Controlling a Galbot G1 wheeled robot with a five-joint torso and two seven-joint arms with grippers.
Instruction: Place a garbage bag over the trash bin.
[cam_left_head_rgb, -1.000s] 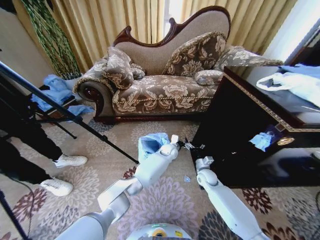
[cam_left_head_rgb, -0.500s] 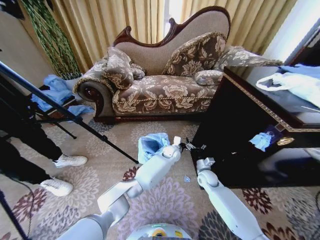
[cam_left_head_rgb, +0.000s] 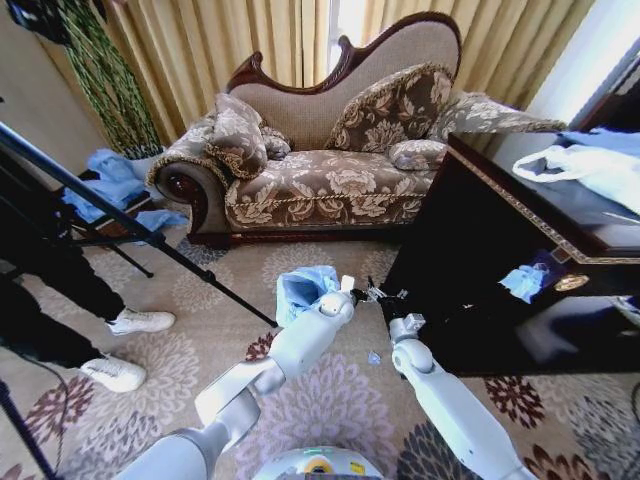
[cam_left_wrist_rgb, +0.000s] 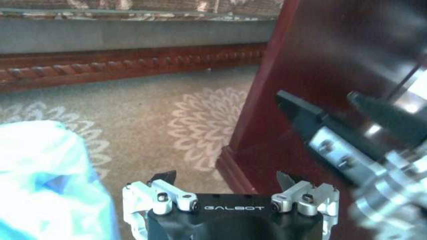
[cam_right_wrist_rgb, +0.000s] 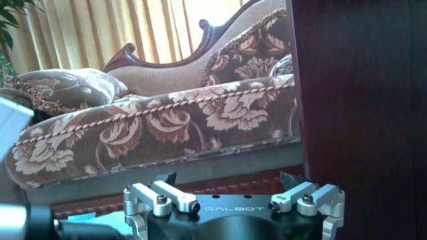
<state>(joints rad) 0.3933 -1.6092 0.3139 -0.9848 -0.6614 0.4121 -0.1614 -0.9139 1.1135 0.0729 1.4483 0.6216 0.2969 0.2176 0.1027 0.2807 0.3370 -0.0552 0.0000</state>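
Both tools poised low over the carpet beside the bagged bin.

The left tool (cam_left_wrist_rgb: 227, 181) is spread and holds nothing, just right of the garbage bag (cam_left_head_rgb: 303, 288); the right tool (cam_right_wrist_rgb: 230, 182), also spread, hangs near it by the dark cabinet (cam_left_head_rgb: 480, 260). The bag drapes the trash bin on the flowered carpet (cam_left_head_rgb: 200, 320), with the sofa (cam_left_head_rgb: 330, 180) beyond.

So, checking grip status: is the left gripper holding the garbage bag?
No, the left gripper is open and empty, with the garbage bag beside it.
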